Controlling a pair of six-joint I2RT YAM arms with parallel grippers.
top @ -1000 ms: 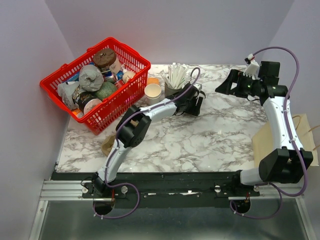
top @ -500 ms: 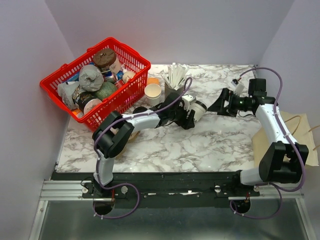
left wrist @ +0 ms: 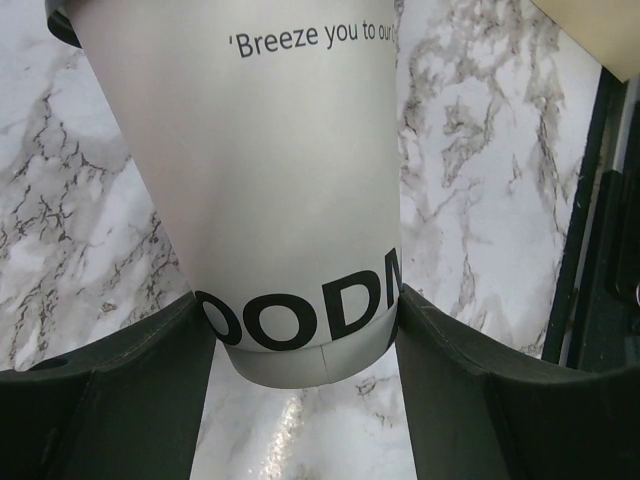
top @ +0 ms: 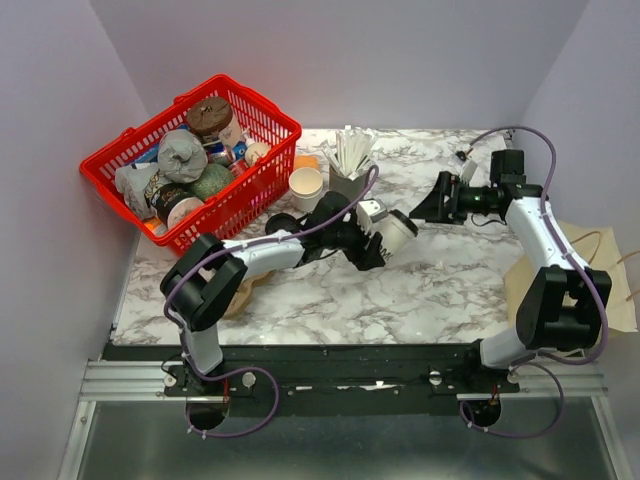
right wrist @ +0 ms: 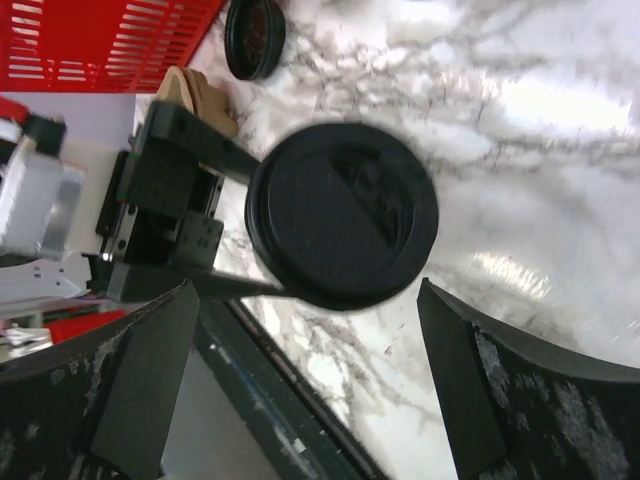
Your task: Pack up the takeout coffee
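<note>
**Coffee (top: 399,231) pinched in left gripper (top: 385,243), right of the red basket (top: 240,200) and nearer the arm bases.**

Nearest, right of the basket and on its near side: left gripper closed on the coffee's lower wall, one finger (left wrist: 130,390) on each side of the black printed band. Coffee tipped onto its side over the marble table (top: 440,290), with its black lid (right wrist: 342,215) turned away from the basket. Next, farther right of the basket: right gripper (top: 420,208) spread wide, facing the lid square-on. Its fingers (right wrist: 140,380) stand either side of the lid and apart from it. Farther back, just beside the basket's right wall: cream cup stack (top: 306,185), mouth up. Right of that, grey stick cup (top: 350,160). Farthest, at back left: the basket itself, heaped with mixed goods.
</note>
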